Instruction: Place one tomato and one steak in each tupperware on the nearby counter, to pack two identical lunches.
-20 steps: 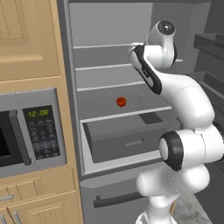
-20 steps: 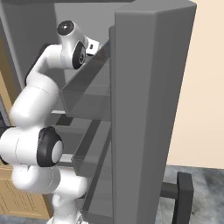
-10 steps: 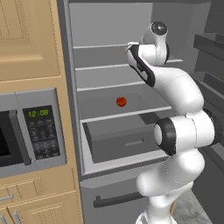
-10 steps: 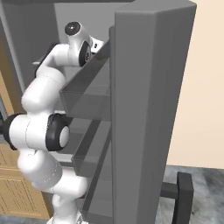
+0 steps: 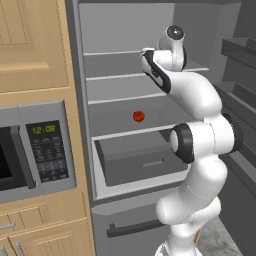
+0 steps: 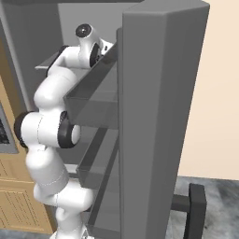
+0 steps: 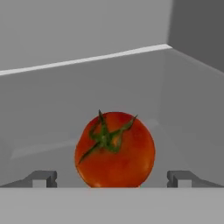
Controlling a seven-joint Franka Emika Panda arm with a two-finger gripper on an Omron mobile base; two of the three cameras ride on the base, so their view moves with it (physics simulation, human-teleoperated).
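Straight ahead of the gripper (image 7: 112,178), a tomato (image 7: 114,150) sits on the fridge shelf (image 7: 183,109), centred between the fingertips (image 7: 41,177). Jaws fully spread, holding nothing. Round, so no axis matters.

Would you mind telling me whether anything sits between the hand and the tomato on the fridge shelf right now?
Nothing visible does. In the hand view the tomato sits centred between the two fingertips of the open hand, with bare grey fridge shelf around it. No other item lies on the shelf in front of it.
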